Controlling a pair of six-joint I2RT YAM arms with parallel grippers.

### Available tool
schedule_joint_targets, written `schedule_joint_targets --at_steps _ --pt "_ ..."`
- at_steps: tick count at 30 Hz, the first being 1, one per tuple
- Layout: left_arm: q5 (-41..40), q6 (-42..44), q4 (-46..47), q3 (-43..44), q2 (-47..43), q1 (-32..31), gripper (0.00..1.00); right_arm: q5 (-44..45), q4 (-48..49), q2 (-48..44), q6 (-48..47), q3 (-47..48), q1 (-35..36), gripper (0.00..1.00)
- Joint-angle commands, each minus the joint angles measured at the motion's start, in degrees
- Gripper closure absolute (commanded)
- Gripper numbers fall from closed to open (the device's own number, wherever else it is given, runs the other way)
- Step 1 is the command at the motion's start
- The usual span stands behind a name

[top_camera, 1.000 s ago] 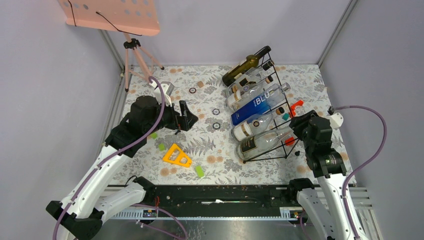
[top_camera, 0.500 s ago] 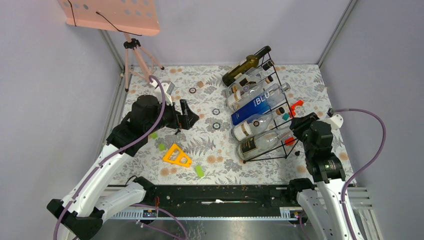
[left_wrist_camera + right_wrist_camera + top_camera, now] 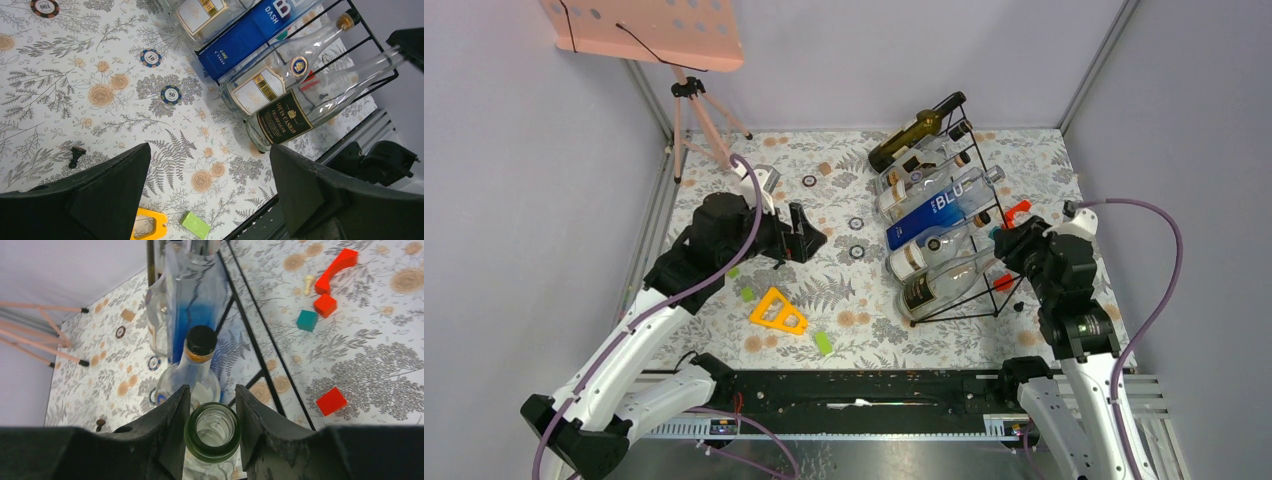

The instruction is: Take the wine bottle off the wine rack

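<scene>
Right wrist view first: my right gripper point(image 3: 212, 407) fills the bottom of the frame, so all I get of the wine bottle point(image 3: 212, 432) is its open, green-tinted mouth. Its body and label are hidden beneath my fingers point(image 3: 170, 425). From above, the bottles in the wine rack point(image 3: 944, 215) overlap, and I can't read anything on the dark bottle point(image 3: 909, 133) at the far end. In the left wrist view the blue bottle point(image 3: 250, 32) runs off the top edge, leaving only "DASH" and a big "B". The top view gives me "BLU" on it. The wine bottle point(image 3: 300, 112) carries a black label with gold print. Its top word reads LOUIS, and the rest is too small for me to be sure. The poker chips point(image 3: 171, 94) on the table point(image 3: 60, 85) read 50, 10 and 100. Now the grip: my right gripper point(image 3: 1014, 250) is closed on the neck of the wine bottle point(image 3: 949, 283), a finger pressed against each side of the rim. The bottle lies slanted in the nearest slot of the rack, with its base down toward the middle of the table and its neck up at my right gripper. My left gripper point(image 3: 809, 237) hangs wide open and holds nothing. It sits well apart from the rack, out over the middle of the table, and the rack shows beyond its fingers point(image 3: 115, 185) in the left wrist view.
</scene>
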Motion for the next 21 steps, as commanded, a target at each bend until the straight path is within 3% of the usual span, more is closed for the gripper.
schedule_joint_targets --at_steps 1,21 --pt "2.7 3.7 5.1 -1.9 -0.3 -0.7 0.01 -6.1 9.1 1.8 -2.9 7.2 -0.2 1.0" --pt "7.6 7.6 16.0 -2.5 6.1 -12.0 0.01 -23.7 14.0 -2.1 -3.6 8.7 0.1 1.0"
